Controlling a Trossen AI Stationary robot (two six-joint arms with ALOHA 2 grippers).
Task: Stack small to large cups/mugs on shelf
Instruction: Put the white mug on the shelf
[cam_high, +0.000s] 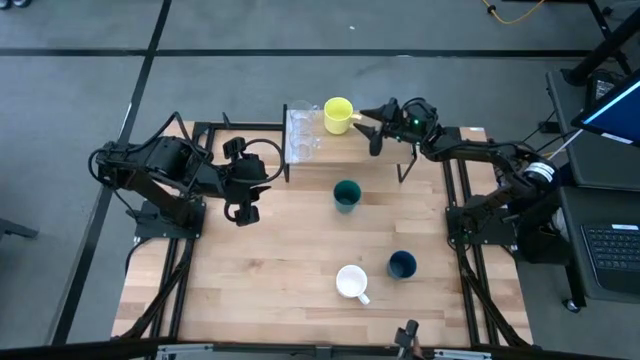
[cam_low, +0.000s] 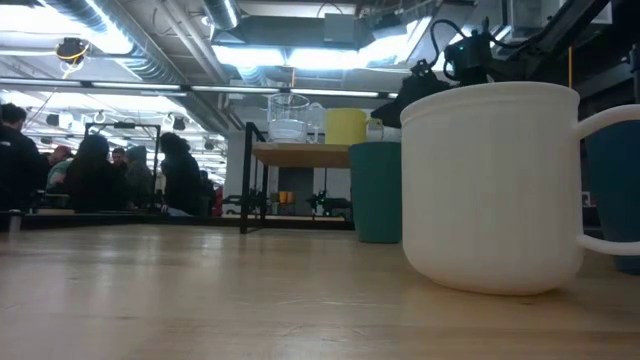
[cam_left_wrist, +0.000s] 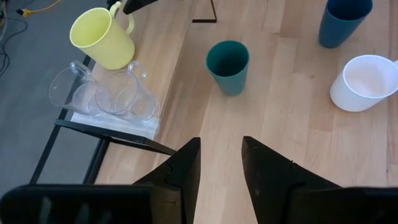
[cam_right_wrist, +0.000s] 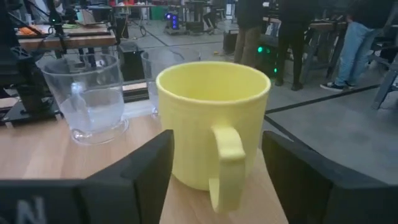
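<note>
On the light-wood shelf (cam_high: 345, 148) at the table's far side, a yellow mug (cam_right_wrist: 211, 118) stands upright beside the clear glasses (cam_right_wrist: 93, 99). My right gripper (cam_right_wrist: 217, 140) reaches in level from the right and is open. Its fingers stand on either side of the mug's handle (cam_right_wrist: 227, 162) with a gap on each side. On the tabletop stand a teal-green cup (cam_high: 347, 195), a dark blue cup (cam_high: 402, 264) and a white mug (cam_high: 352, 282). My left gripper (cam_left_wrist: 221, 165) hangs open and holds nothing, over the table's left part (cam_high: 240, 200).
The shelf's thin black legs (cam_high: 405, 170) stand on the tabletop near the teal-green cup. Bare wood (cam_high: 250, 270) lies between my left gripper and the near edge. Black frame rails (cam_high: 460, 200) run along the table's sides. People stand in the room beyond (cam_low: 100, 170).
</note>
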